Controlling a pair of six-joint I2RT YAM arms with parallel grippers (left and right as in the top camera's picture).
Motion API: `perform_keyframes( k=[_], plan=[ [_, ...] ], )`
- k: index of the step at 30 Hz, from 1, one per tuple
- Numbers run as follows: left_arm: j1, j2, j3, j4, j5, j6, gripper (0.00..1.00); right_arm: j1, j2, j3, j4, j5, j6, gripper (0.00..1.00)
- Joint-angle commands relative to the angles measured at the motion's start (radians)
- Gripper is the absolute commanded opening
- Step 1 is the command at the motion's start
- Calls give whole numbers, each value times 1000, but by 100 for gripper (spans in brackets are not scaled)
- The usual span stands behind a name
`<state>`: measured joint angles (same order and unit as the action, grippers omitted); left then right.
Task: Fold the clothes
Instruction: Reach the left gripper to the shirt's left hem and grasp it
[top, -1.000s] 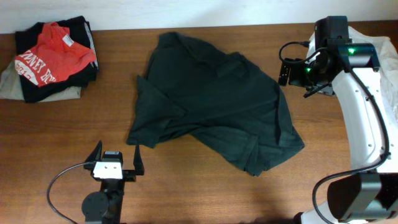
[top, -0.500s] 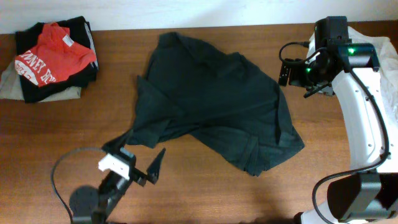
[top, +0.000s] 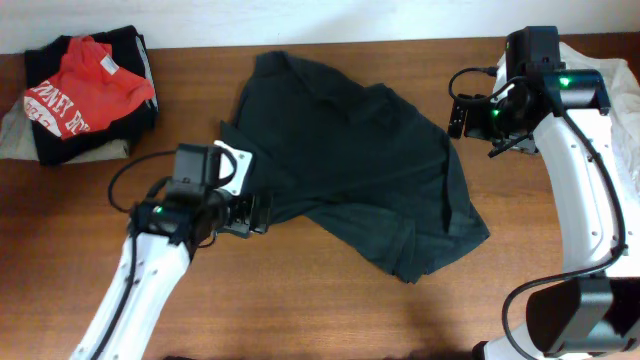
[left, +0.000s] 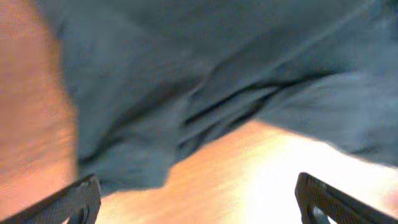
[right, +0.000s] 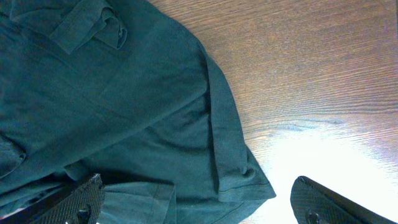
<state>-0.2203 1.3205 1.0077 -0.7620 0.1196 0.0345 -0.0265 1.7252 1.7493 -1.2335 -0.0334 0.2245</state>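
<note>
Both sets empty: left fingers (left: 78, 198) spread wide at left edge of dark shirt (top: 340, 160), right fingers (right: 84, 198) released beside its right edge. Shirt crumpled mid-surface (top: 330, 310). Step: flattening, likely. Next you pinch hem, pull out.

A brown wooden table (top: 330, 310) fills the view, with a pale wall strip (top: 300, 20) along 12 o'clock; bright glare (right: 311, 152) whitens the wood grain.

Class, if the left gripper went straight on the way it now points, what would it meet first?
Most likely the shirt: its rumpled edge lies straight ahead of the open left gripper, past a strip of table. The view is blurred, so depth is unsure.
</note>
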Motion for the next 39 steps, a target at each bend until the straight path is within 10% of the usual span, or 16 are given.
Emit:
perform_keyframes(
  k=[1,39],
  plan=[
    [-4,109,12,-25,-157,15,99,0,1,3,-1,16,2,99],
    [-117,486,8,104,-327,11,46,0,1,3,-1,16,2,99]
  ],
)
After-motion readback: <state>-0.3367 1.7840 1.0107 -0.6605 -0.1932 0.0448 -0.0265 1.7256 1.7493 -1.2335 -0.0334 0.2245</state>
